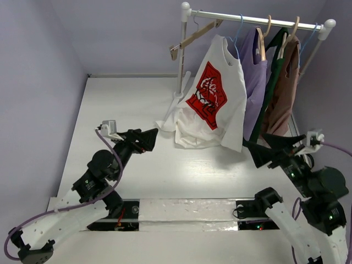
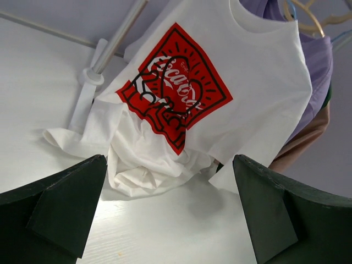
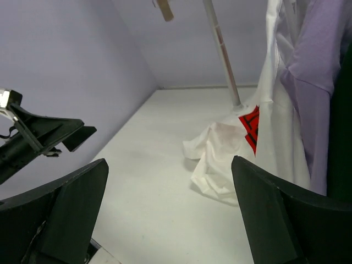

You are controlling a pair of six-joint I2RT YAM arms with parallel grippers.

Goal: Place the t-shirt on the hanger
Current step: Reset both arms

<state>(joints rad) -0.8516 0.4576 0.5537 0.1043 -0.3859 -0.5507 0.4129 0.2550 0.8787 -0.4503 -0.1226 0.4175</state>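
Two robot arms reach across a white worktop [image 1: 137, 110] toward a clothes rail [image 1: 258, 21] at the far right, and neither holds anything. The left gripper [image 1: 149, 141] is well to the left of the rail and nearer the viewer, jaws spread wide and empty. The right gripper [image 1: 254, 138] is almost under the rail's hanging clothes, jaws likewise parted and empty. The t-shirt [image 1: 217, 93], white with a red printed chest panel, hangs slanted below the rail's left half. Its upper shoulder is raised to the thin light-blue hanger [image 1: 238, 28] hooked on the rail, and its lower part lies crumpled on the worktop at the foot of the rail's upright post. Whether the hanger passes fully through the neck opening cannot be seen. A purple shirt [image 1: 254, 66], a dark green garment [image 1: 272, 82] and a brown one [image 1: 283, 93] hang further right along the rail. The t-shirt looks light, soft and limp; it will likely sag and slide, not hold a shape. The drooping shoulder seam or collar edge seems the best place to pinch, gathering only a single layer of the cloth.
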